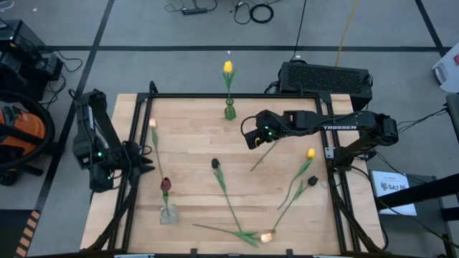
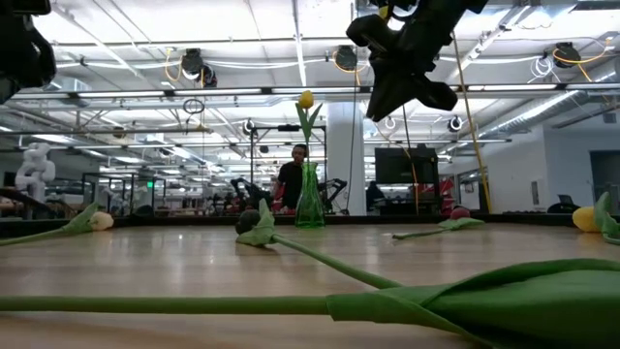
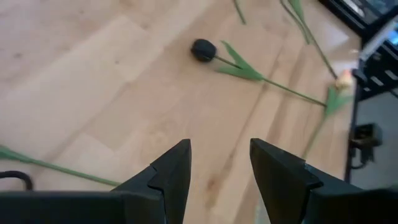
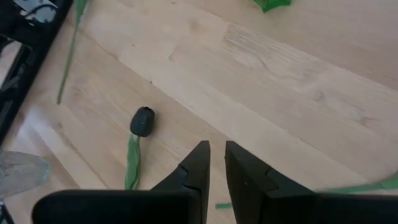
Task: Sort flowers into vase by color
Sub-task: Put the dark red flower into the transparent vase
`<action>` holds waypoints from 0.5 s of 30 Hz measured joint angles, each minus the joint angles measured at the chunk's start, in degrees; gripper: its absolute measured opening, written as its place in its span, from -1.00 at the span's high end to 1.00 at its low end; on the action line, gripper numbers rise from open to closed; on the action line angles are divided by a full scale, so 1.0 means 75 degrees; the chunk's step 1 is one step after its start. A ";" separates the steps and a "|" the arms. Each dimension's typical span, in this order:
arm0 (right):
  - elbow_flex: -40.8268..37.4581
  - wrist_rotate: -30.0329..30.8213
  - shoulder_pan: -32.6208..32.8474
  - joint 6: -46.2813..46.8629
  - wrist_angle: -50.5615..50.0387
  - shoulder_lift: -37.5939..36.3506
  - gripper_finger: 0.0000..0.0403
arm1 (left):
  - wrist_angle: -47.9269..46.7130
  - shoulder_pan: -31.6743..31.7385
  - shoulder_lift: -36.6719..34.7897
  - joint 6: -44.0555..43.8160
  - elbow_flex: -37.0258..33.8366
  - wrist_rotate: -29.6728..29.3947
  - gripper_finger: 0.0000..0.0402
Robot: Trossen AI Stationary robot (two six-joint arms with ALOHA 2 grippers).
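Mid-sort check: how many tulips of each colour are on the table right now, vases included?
Yellow tulips: 2, one of them in the green vase
Peach-pink tulips: 2
Near-black tulips: 2
Dark red tulip: 1, in the clear vase
Loose stem, head hidden from above, colour unclear: 1
Total: 8

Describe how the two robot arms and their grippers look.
Both arms are dark, jointed and matte. The right arm carries white TROSSEN lettering along its forearm; small green lights glow near the right gripper and on the left arm. The left gripper has two black, angular, wedge-shaped fingers. Black cabling runs along the links.
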 joint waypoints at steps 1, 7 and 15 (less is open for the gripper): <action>0.0000 0.0003 0.0001 0.0000 0.0072 0.0000 0.79 | -0.0028 0.0064 -0.0009 0.0002 0.0000 -0.0001 0.15; 0.0000 0.0019 0.0001 0.0000 0.0235 0.0000 0.79 | -0.0016 0.0160 -0.0007 0.0000 0.0000 0.0111 0.15; 0.0000 0.0022 -0.0002 0.0061 0.0252 -0.0003 0.79 | -0.0016 0.0160 -0.0007 0.0002 0.0000 0.0702 0.15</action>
